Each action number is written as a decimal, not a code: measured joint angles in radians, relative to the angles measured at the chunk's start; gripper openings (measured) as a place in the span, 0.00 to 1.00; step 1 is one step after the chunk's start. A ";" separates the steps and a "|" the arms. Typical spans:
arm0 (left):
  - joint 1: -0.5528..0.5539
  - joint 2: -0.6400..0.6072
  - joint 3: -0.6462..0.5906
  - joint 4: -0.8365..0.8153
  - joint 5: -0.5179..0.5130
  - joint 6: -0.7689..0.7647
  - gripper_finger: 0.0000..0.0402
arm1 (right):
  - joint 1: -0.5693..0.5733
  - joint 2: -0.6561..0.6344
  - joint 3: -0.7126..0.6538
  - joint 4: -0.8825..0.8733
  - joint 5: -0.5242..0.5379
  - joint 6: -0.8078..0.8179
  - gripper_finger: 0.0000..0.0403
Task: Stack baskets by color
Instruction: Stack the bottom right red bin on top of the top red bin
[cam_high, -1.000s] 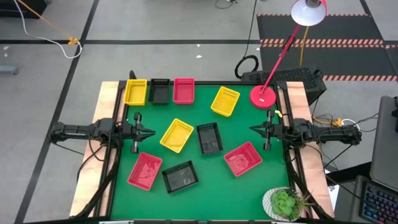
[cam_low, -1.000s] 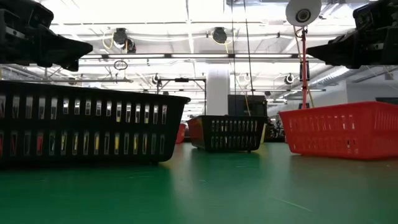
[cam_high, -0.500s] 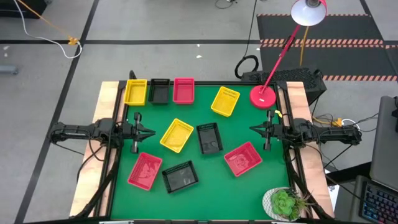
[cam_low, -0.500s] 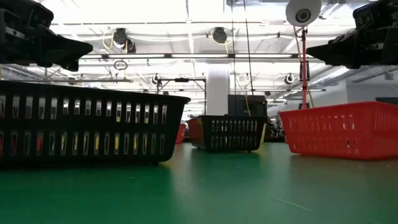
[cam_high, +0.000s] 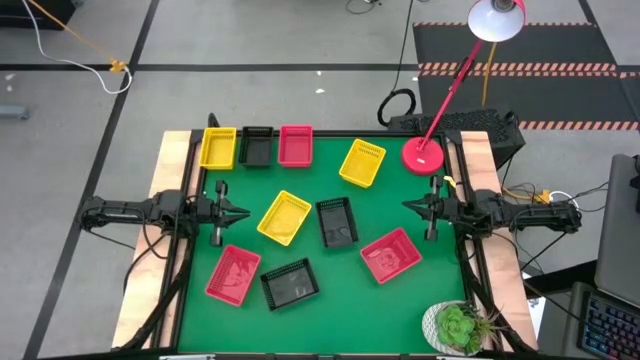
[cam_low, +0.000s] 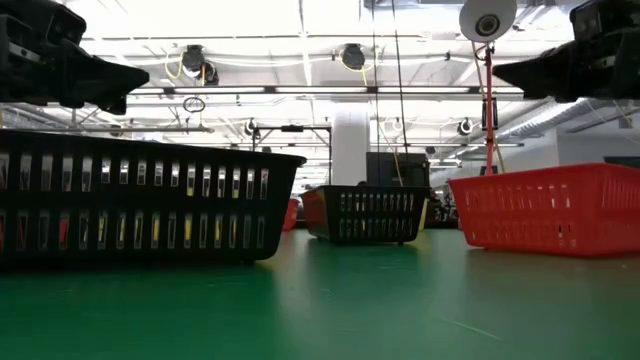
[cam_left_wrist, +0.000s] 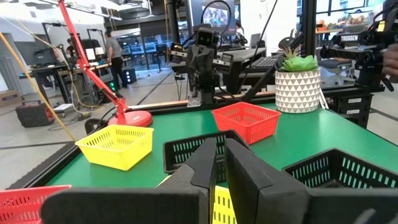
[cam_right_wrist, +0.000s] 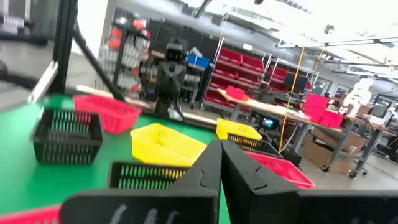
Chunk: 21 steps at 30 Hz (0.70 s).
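Observation:
Nine baskets rest bottom-down on the green table (cam_high: 330, 310). A yellow (cam_high: 218, 147), a black (cam_high: 257, 146) and a pink-red basket (cam_high: 295, 145) stand in a row along the far edge. Scattered over the middle are two yellow (cam_high: 362, 162) (cam_high: 285, 217), two black (cam_high: 337, 221) (cam_high: 290, 283) and two pink-red baskets (cam_high: 390, 255) (cam_high: 233, 273). My left gripper (cam_high: 243, 211) hovers shut at the left edge, pointing level across the table. My right gripper (cam_high: 407, 207) hovers shut at the right edge, facing it. Neither holds anything.
A round red lamp base (cam_high: 423, 154) sits at the far right corner, its arm rising to the white lamp head (cam_high: 496, 18). A potted plant (cam_high: 458, 327) stands at the near right corner. Bare green surface lies along the near edge between the baskets.
My right gripper's fingertips have tipped up a little, still shut. The baskets lie where they were.

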 joint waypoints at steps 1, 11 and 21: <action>0.000 0.000 0.000 0.000 0.000 0.000 0.09 | 0.000 0.000 0.004 0.001 0.000 0.013 0.00; 0.000 0.000 0.000 0.000 0.000 0.000 0.09 | 0.000 0.106 0.179 -0.076 -0.004 0.081 0.00; 0.000 0.000 0.000 0.000 0.000 0.000 0.09 | 0.001 0.347 0.600 -0.365 -0.030 0.129 0.00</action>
